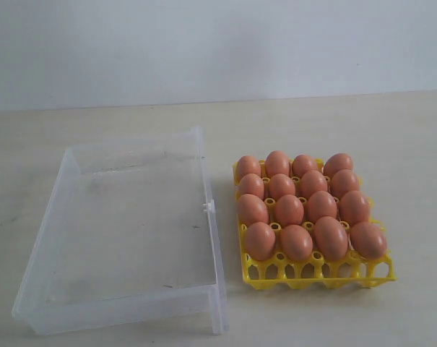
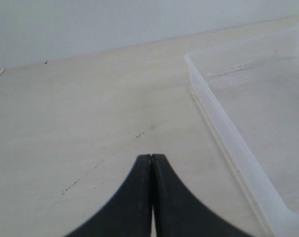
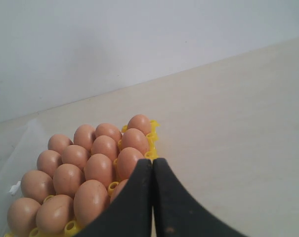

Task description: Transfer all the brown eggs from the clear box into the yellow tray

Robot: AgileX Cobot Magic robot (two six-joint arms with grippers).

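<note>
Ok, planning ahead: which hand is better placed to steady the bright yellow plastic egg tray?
Right, probably. The right hand, shut, sits just before the bright yellow plastic egg tray of brown eggs; the left hand faces the clear plastic box.

I am seeing the transparent rectangular plastic box (image 2: 223, 128) running off the left wrist view. The black right gripper (image 3: 152, 160) is covering most of one orange-brown oval egg (image 3: 118, 189) and a corner of the bright yellow lattice tray (image 3: 150, 139).
</note>
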